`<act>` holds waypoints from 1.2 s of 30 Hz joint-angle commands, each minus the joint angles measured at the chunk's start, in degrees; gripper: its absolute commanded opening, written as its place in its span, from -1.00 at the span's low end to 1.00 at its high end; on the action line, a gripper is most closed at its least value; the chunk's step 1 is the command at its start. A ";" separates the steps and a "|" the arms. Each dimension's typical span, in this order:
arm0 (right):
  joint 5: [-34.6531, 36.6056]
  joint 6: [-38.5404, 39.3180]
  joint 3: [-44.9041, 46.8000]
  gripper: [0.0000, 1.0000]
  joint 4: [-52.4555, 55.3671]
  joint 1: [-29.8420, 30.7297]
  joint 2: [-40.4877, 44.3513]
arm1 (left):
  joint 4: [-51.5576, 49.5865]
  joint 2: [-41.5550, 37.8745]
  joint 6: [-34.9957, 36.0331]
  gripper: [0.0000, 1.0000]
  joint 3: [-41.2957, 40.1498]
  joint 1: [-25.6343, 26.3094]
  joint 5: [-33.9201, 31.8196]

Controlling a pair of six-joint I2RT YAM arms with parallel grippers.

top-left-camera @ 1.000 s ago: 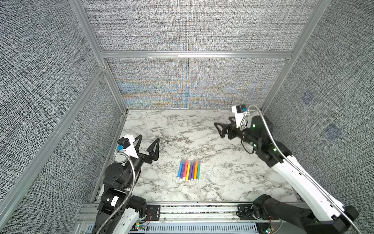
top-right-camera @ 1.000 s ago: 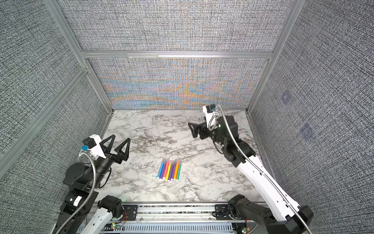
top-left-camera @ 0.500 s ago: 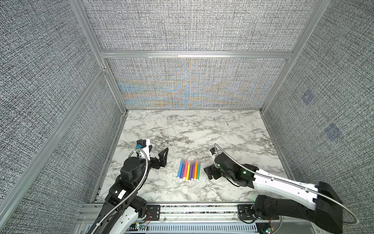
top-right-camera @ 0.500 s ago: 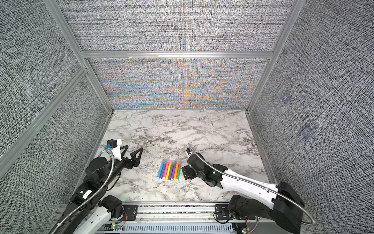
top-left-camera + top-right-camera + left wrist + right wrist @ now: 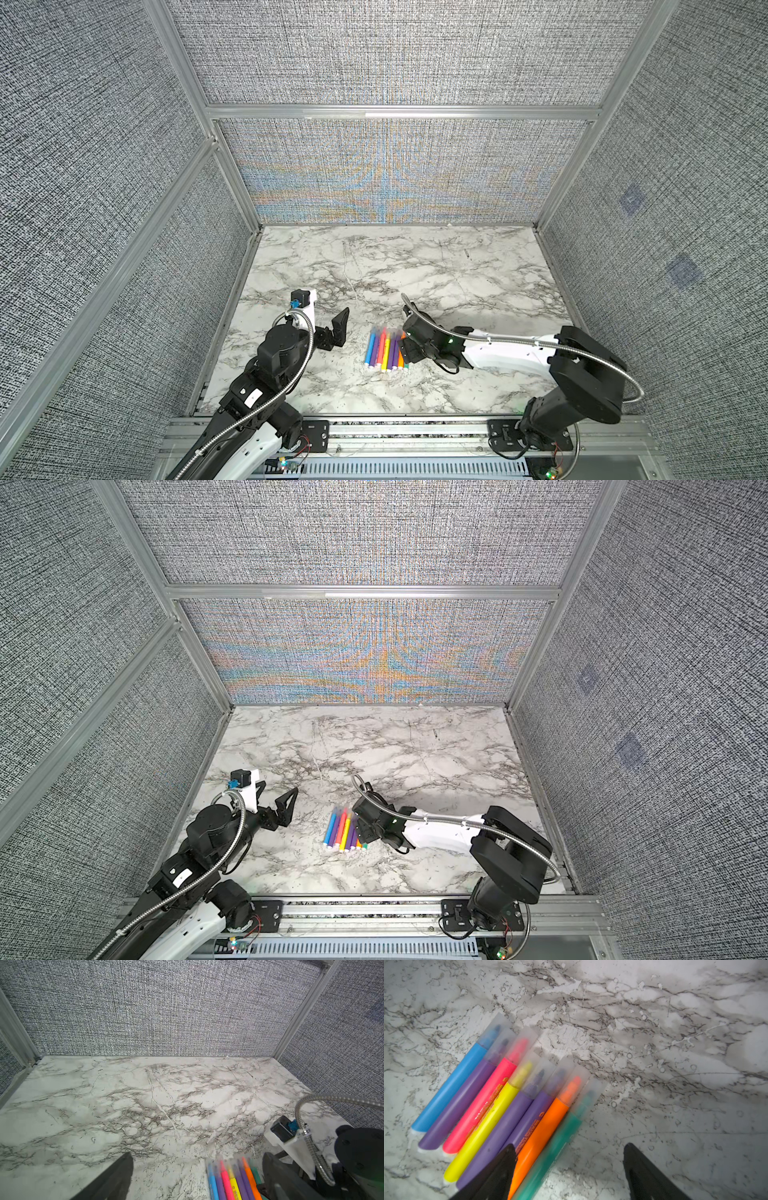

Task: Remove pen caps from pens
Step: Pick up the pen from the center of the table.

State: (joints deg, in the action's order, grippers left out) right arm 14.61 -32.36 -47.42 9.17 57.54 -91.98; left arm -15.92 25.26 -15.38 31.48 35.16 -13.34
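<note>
The pens (image 5: 386,349) lie side by side, touching, on the desk (image 5: 457,282) near its front middle. Every clear cap (image 5: 529,1064) is fitted. The right tool (image 5: 570,1146) sits low over the green pen (image 5: 550,1157) at the row's edge, jaws apart, empty. The left tool (image 5: 278,798) waits nearby, jaws wide, empty. Recommended: close on the green body only, clear of the orange pen (image 5: 537,1136), leaving the cap exposed.

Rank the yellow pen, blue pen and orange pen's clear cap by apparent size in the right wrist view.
1. yellow pen, marginally longest-looking.
2. blue pen; margin slight, and the yellow lies nearer the camera, so unsure.
3. orange pen's clear cap, clearly smallest.
</note>
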 commanded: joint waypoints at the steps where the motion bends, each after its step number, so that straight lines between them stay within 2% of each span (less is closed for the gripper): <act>1: 1.90 -0.76 -0.25 0.66 -0.72 0.20 -0.65 | 1.64 -0.79 0.87 0.94 -0.26 0.49 -1.85; 11: 1.78 0.03 0.45 0.31 -1.61 0.18 -1.62 | 1.95 -1.08 1.09 0.94 -0.63 0.80 -3.44; 19: 1.90 0.44 -0.82 0.16 -1.22 0.16 -4.50 | 2.10 -0.98 1.22 0.93 -0.62 0.88 -3.87; 26: 2.07 0.43 -0.31 -0.09 -1.43 0.21 -5.29 | 2.08 -1.37 1.24 0.94 -0.61 1.07 -3.71; 33: 3.34 0.73 -0.73 -0.45 -1.08 0.60 -7.47 | 2.12 -2.04 1.14 0.93 -0.94 1.16 -3.98; 36: 5.12 0.63 -0.11 -0.51 -1.86 0.60 -8.77 | 2.12 -2.44 0.96 0.93 -1.14 1.25 -4.91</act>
State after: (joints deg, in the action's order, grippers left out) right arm 18.13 -32.10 -48.23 4.54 58.19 -99.48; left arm -15.75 23.24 -14.52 30.46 36.36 -17.39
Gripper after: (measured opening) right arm 0.247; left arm 0.967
